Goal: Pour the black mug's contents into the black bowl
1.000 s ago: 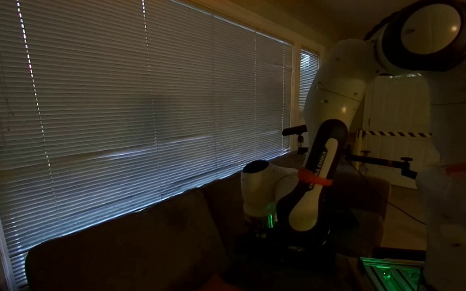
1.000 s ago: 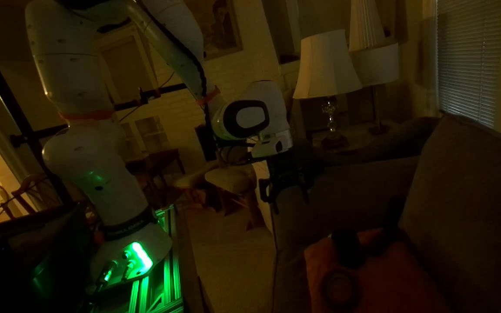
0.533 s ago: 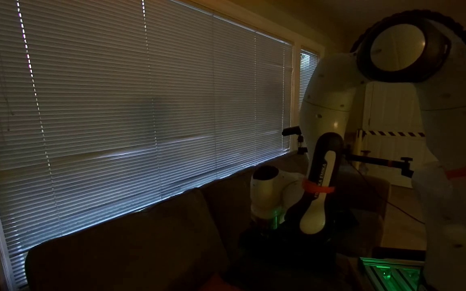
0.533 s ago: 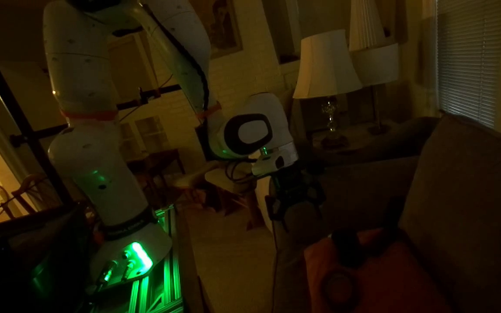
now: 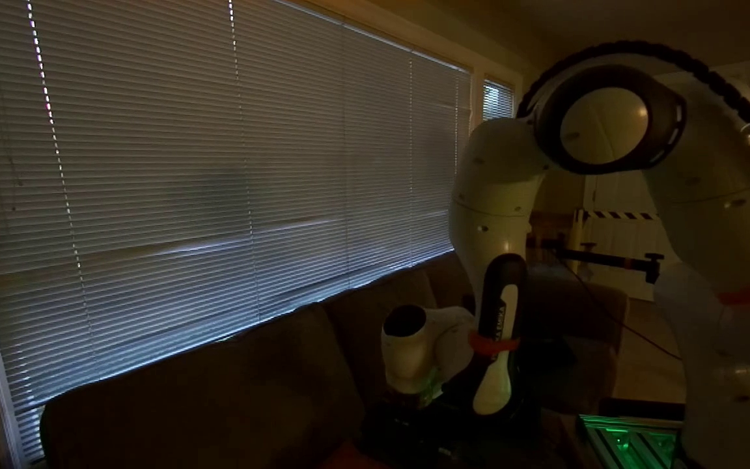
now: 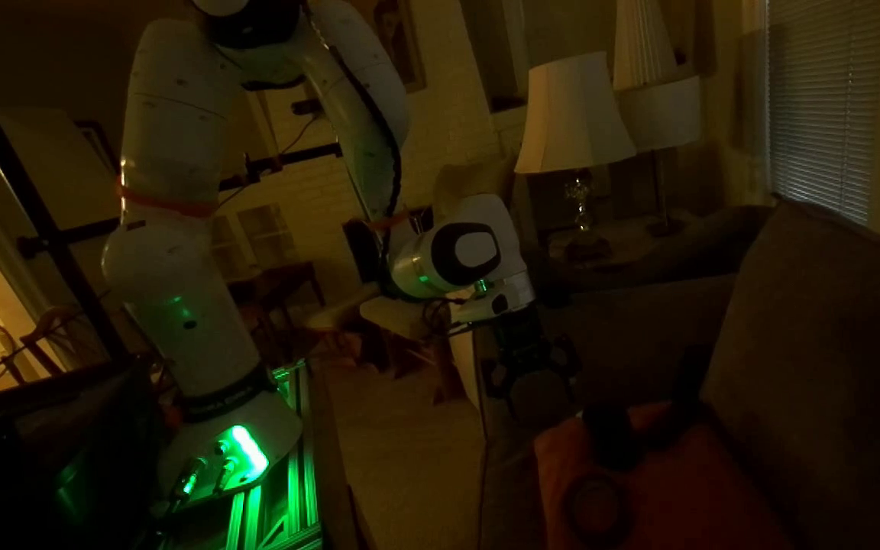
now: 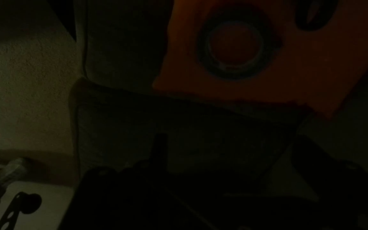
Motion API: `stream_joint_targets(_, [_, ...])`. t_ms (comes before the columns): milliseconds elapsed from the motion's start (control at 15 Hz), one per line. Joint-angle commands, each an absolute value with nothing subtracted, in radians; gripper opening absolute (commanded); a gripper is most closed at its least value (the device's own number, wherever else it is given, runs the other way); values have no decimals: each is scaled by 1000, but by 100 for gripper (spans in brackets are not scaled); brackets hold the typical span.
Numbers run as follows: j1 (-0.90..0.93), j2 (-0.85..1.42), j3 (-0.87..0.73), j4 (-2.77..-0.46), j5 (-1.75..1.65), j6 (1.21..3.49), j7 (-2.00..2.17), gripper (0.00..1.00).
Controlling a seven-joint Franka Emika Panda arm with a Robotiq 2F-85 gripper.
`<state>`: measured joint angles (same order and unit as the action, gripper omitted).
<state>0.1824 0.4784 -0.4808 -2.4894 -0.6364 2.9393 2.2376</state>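
Wrist view: pour looks still to come

No step seems done. The end effector (image 7: 230,139) hangs off one edge of the orange cloth (image 7: 308,68), jaws wide, holding nothing. The black bowl (image 7: 235,46) rests on the cloth toward that edge; the black mug (image 6: 609,437), ungrasped in an exterior view, rests farther in on the cloth, too dark to show what it holds. Reaching, grasping, lifting and tipping the black mug over the black bowl likely remain.

Exterior view facing blinds (image 5: 238,195), exterior view facing lamps (image 6: 574,114), arm (image 6: 173,145) and sofa (image 5: 219,397) in both, wrist view down on edge of cloth (image 7: 305,70)
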Motion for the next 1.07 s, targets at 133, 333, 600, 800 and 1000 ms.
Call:
stream_joint_targets(133, [216, 502, -508, -2480, -592, 2945, 2214, 100])
stream_joint_targets(333, [176, 591, -473, -2439, -509, 3075, 2167, 100])
stream_joint_targets(600, [149, 740, -414, -2345, -267, 3211, 1994, 100])
stream_joint_targets(800, [120, 853, -346, -2234, -96, 3236, 1859, 100])
stream_joint_targets(1000, [125, 958, -320, -2123, 33, 3234, 1763, 100])
